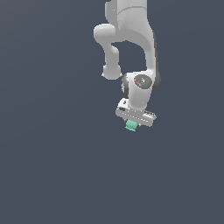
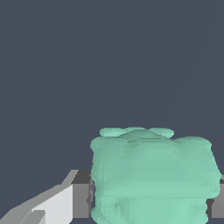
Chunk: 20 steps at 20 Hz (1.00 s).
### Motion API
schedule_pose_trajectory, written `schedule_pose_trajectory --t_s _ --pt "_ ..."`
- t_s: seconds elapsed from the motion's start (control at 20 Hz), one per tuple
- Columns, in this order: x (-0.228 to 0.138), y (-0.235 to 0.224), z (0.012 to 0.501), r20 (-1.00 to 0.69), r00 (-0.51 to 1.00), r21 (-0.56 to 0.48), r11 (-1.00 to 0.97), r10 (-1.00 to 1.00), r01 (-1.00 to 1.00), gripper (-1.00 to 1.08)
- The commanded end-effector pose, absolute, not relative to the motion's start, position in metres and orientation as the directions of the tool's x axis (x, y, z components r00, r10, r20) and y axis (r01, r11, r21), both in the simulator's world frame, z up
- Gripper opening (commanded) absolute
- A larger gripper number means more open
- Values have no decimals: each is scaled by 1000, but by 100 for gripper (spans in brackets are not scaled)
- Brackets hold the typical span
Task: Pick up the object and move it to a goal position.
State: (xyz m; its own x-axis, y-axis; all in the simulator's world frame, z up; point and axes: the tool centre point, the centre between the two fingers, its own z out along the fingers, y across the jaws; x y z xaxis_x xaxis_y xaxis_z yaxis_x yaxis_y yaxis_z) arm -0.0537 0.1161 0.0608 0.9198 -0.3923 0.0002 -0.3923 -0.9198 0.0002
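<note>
Object (image 1: 131, 126) between claw (image 1: 132, 124) fingers.

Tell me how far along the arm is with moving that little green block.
Done: the gripper appears shut on the teal block, whose sides meet the fingers in the wrist view. In hand: carrying it, apparently. Left: reaching the goal position, which no marker shows in either view.

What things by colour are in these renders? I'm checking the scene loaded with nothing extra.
Teal-green: 1, the tiny blocky ridged teal-green piece between the fingers of the gripper.
White and grey: 1, the white Franka arm with that gripper.
Total: 2, against a plain dark grey-blue background.
</note>
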Motion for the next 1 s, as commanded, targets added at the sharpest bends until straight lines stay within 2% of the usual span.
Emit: schedule_pose_trajectory --t_s 0.0,0.45,0.95 --pt "-50 140 68 1 920 0 -920 -392 -392 -100" --pt "-34 220 93 0 920 0 -920 -392 -392 -100" --pt "-27 246 101 0 920 0 -920 -392 -392 -100"
